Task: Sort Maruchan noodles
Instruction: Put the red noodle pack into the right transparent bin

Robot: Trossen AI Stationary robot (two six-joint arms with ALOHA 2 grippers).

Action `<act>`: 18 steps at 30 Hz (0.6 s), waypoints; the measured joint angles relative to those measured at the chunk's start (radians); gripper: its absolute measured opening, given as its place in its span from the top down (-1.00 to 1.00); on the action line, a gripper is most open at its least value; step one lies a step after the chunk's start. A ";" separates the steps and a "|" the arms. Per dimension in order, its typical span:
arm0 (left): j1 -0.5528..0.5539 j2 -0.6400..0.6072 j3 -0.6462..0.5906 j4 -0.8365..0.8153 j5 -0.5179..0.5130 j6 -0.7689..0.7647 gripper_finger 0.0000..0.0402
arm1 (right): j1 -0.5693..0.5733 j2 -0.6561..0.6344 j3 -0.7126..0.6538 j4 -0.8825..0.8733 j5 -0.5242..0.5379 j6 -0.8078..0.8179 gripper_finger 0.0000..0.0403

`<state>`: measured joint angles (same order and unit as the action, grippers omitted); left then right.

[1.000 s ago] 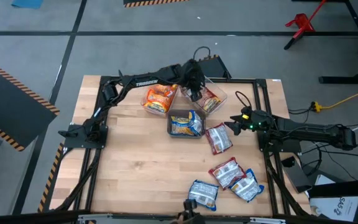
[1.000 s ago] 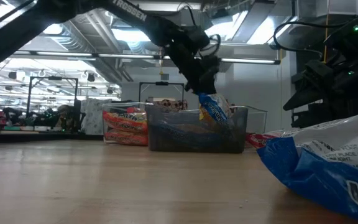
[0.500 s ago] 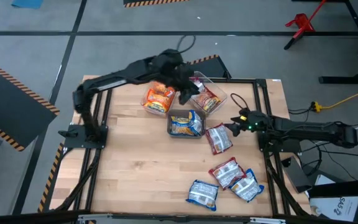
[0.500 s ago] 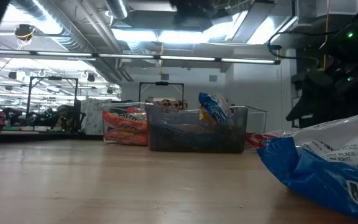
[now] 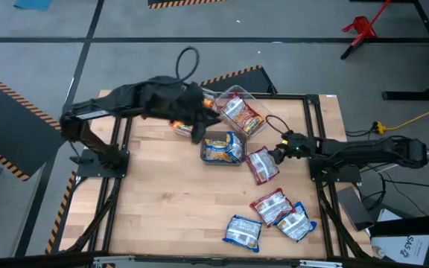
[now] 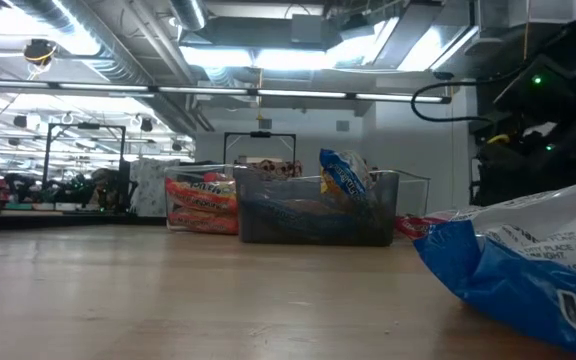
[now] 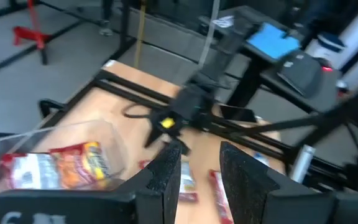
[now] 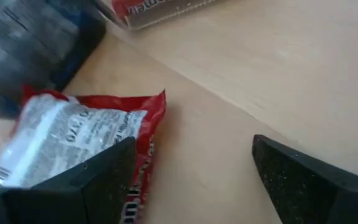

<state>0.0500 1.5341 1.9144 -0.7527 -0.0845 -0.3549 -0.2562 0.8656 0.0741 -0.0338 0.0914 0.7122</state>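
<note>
We are lowering our right hand [image 8: 185,180], fingers spread and empty, toward the red packet [image 5: 261,165] lying flat on the desk [image 5: 162,201] just beside the middle bin [image 5: 222,149]. It looks light, soft and crinkly, probably slippery, so we are aiming to pinch a short edge. Our left hand [image 7: 197,168] is hovering empty over the far bins, fingers slightly parted. Other packets [image 5: 274,212] are lying loose at the near edge.
</note>
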 joint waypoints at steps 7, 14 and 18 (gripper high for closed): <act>-0.116 -0.089 0.000 -0.051 -0.004 -0.005 0.48 | 0.073 0.045 0.092 -0.060 -0.102 0.060 -0.61; -0.185 -0.167 0.000 -0.047 -0.079 -0.005 0.48 | 0.088 0.065 0.382 -0.336 -0.149 0.007 -0.61; -0.209 -0.188 0.000 -0.047 -0.116 -0.002 0.48 | 0.088 0.072 0.590 -0.711 -0.063 -0.017 -0.55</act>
<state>-0.1593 1.3461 1.9148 -0.7996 -0.2005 -0.3570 -0.1677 0.9380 0.6641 -0.7446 0.0286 0.6951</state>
